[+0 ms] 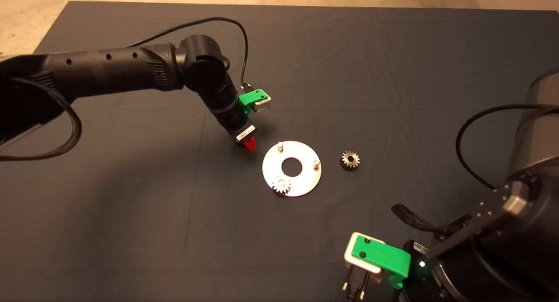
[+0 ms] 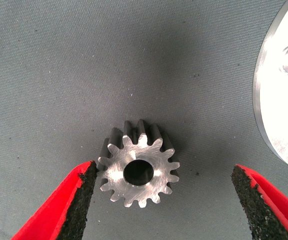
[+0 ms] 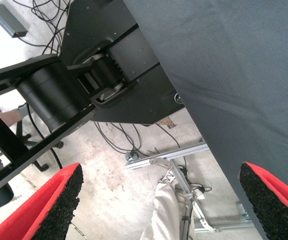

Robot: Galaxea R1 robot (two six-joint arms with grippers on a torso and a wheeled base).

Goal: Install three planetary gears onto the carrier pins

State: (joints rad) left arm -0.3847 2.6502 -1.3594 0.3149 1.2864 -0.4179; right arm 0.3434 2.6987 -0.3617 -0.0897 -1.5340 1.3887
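step: second gear pickup | left end effector (image 2: 161,200) released, straddling gear (image 2: 139,167) beside disc (image 1: 291,168) | next: clench, lift to bare pin (image 1: 280,145)

Silvery-grey gear (image 2: 138,167) on dark mat (image 2: 58,60) (plain weave), red fingers (image 2: 63,207) black-padded.

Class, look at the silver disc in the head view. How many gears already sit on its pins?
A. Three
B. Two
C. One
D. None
C. Only one gear sits on the disc; two pins stand bare, another gear lies on the mat beside the disc, and a third gear lies between the open fingers of the left pincer.
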